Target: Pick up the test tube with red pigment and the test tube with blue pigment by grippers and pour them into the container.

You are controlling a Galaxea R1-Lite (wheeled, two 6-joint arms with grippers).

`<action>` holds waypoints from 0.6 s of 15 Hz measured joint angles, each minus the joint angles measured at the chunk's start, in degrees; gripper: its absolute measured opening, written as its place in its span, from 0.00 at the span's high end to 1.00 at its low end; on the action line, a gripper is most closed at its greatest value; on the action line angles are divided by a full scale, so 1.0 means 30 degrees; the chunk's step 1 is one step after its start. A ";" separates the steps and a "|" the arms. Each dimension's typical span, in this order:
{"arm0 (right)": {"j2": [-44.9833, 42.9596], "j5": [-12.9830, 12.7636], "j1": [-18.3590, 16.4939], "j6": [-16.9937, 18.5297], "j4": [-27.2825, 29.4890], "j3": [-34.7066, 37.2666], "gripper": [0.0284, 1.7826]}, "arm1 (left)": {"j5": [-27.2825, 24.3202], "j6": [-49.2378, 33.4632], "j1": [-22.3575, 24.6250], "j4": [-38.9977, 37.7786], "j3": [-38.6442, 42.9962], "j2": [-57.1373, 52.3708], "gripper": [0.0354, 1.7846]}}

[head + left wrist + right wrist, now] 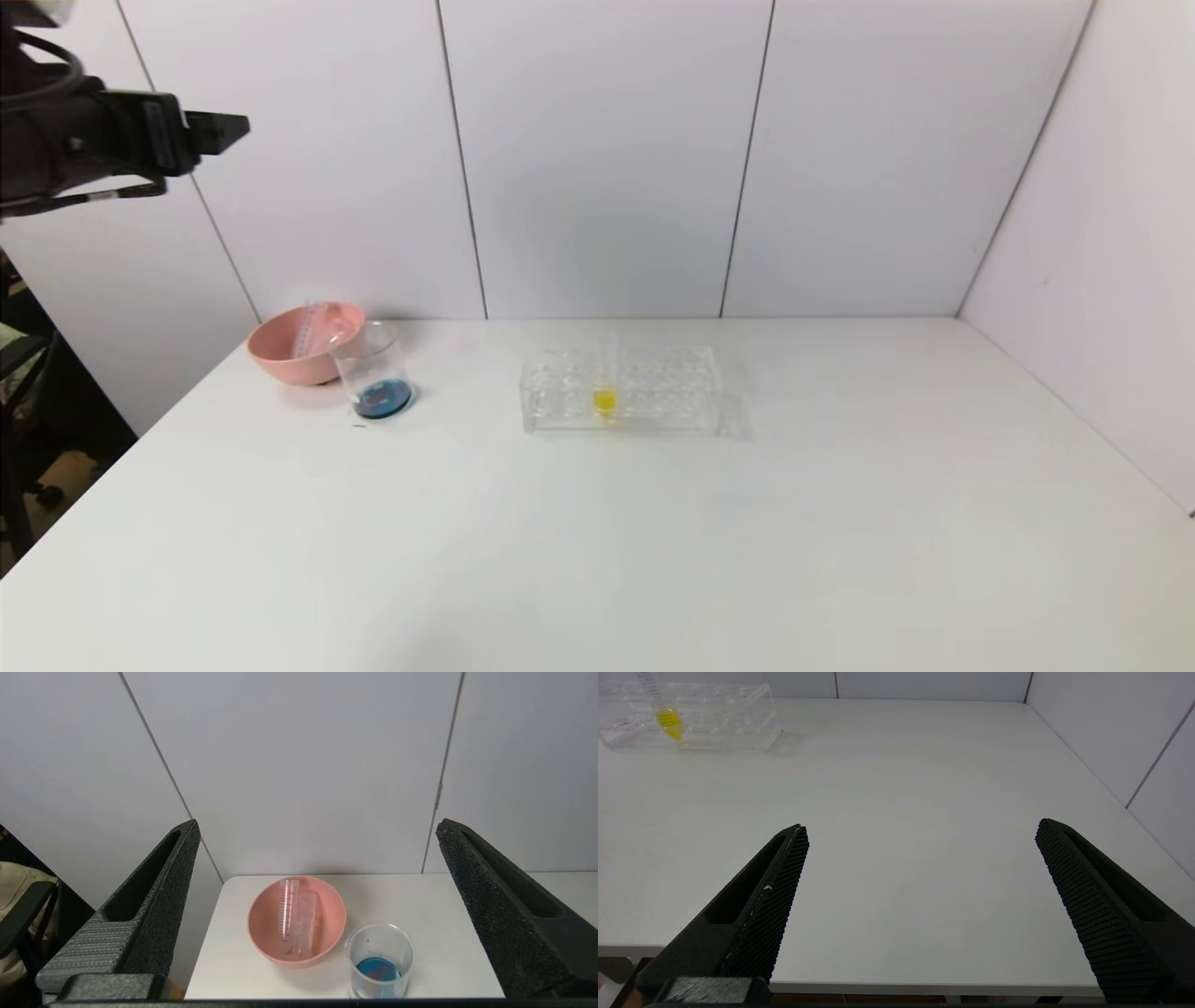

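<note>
At the table's far left corner, two emptied clear graduated test tubes lie discarded in a pink plastic bowl, just beside the small clear glass beaker, now holding blue liquid. Above, the black left gripper hangs wide open and empty; the right gripper, low at the near edge, is equally spread and holds nothing.

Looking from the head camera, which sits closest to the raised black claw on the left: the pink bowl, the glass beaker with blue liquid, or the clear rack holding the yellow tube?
From the left end effector, raised at the table's far left:
1. Round pink plastic bowl, far-left corner, holding two emptied tubes.
2. Clear glass beaker with blue liquid, just right of the bowl.
3. Clear plastic tube rack, mid-table, farthest.
</note>
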 joint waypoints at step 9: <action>0.0000 0.0000 -0.0008 -0.0008 -0.0008 0.0000 0.00 | -0.5144 0.2060 0.0118 0.0427 1.2792 -1.7810 0.01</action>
